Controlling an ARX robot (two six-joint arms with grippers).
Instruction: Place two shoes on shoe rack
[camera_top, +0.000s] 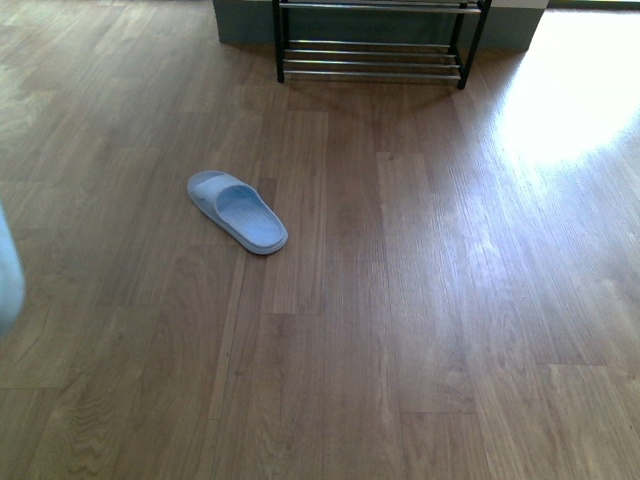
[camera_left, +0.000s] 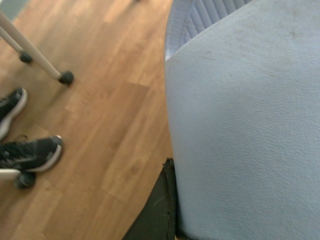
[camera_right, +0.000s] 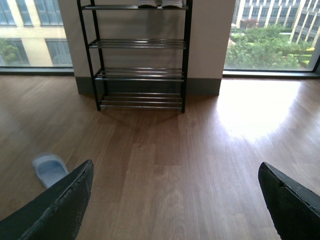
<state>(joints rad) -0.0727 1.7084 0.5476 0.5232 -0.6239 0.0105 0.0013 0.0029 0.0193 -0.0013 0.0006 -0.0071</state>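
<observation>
Bare floor (camera_top: 420, 300) up to rack (camera_top: 372, 62), one slipper (camera_top: 237, 211) left of centre.

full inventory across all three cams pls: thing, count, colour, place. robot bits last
slide on floor: 1, light blue, left of centre, well short of the rack
slide in left gripper: 1, light blue, off the floor, fills the right half of the left wrist view
shoe rack: 1, black frame with chrome bars, against the wall ahead
white items: on the rack's top tier, cut off, count unclear
sneakers: 2, black with white soles, on the floor, left wrist view only
legs: at least 2, white with black feet, beside the sneakers
floor: brown wood planks
windows: 2, either side of the wall behind the rack
left gripper: black, one finger visible against the slide
right gripper: black, open, empty
</observation>
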